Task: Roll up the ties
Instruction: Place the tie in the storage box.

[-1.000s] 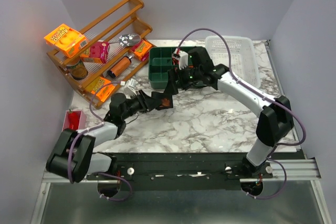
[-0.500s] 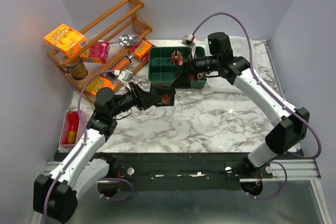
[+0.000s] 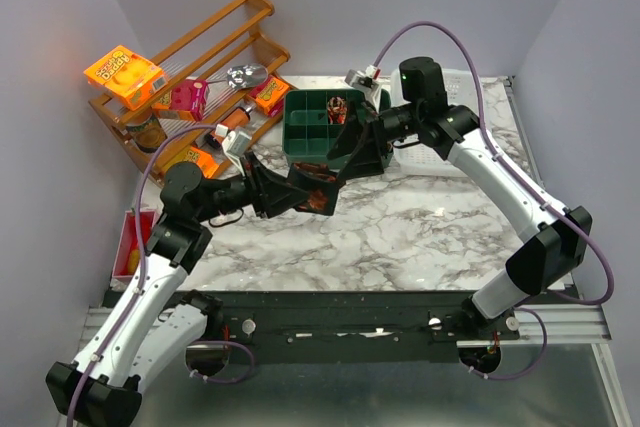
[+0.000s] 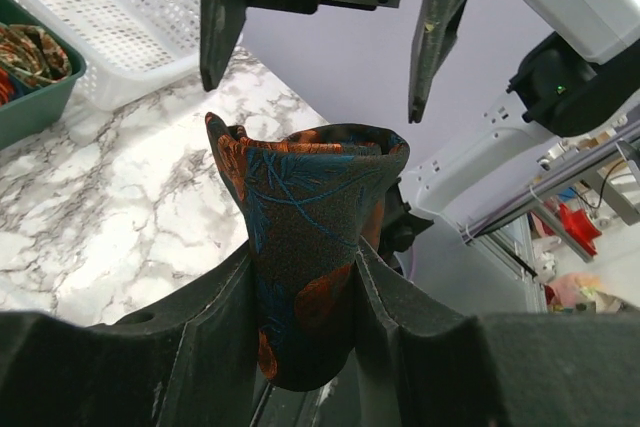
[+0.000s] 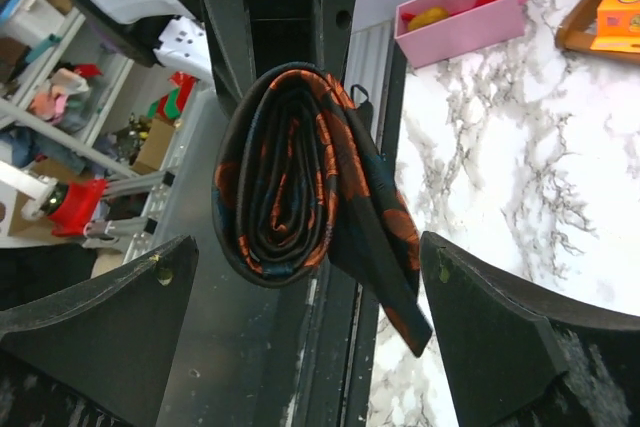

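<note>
The rolled tie (image 4: 310, 227), pinched in the left claw (image 4: 305, 292), looks soft, light and ready to uncoil, so the wide-open right claw (image 5: 305, 242) should clamp across its layers.

Top view: bright, even overhead light, soft. The white-and-grey marbled worktop (image 3: 400, 232) has no hard glare, only faint blurry shadows under both arms. The orange cardboard snack box (image 3: 124, 75) is oversaturated and almost glows. Walls have a lilac tint; slight bend at the frame edges.

Left wrist view: the rolled dark tie with orange-red blotches (image 4: 320, 187) is sharp w/ weave visible. The left gripper (image 4: 305, 247) is close to the lens, dim, nearly flat black. Bkgd at right is soft.

Right wrist view: coil crisp, well lit. The right gripper (image 5: 307, 242) is dark and a bit blurred. Clutter at left is out of focus; corners stretched by the wide-angle lens.
</note>
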`<action>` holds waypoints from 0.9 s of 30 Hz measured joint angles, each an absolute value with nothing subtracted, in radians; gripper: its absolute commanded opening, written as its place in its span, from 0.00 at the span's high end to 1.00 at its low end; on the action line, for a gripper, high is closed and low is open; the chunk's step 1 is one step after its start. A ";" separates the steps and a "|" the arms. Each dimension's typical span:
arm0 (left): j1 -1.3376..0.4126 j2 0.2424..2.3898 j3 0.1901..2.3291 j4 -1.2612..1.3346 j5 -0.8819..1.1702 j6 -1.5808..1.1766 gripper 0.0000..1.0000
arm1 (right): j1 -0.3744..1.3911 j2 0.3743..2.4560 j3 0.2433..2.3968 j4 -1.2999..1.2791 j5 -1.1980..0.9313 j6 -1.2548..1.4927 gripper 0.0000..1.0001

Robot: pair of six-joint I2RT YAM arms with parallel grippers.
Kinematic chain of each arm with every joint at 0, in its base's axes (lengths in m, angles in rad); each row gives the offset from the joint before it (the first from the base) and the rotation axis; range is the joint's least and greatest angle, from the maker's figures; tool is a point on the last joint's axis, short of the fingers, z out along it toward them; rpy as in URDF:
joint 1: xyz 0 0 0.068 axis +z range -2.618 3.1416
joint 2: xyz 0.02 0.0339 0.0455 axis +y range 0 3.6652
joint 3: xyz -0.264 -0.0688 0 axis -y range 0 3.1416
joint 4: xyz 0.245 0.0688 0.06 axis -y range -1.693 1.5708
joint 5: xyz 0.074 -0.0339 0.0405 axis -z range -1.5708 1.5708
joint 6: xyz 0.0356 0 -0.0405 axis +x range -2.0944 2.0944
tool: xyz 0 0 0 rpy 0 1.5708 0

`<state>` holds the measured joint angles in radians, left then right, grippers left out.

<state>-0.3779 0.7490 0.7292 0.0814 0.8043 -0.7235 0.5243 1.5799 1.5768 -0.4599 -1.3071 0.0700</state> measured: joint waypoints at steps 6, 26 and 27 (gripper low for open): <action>-0.402 0.755 0.764 0.058 0.819 -0.708 0.55 | 0.533 1.579 1.561 -0.442 -1.345 0.079 0.00; -0.409 0.807 0.764 -0.011 0.816 -0.654 0.57 | 0.589 1.565 1.387 -0.443 -1.386 0.077 0.00; -0.409 0.806 0.764 -0.017 0.814 -0.650 0.57 | 0.590 1.561 1.385 -0.444 -1.389 0.076 0.00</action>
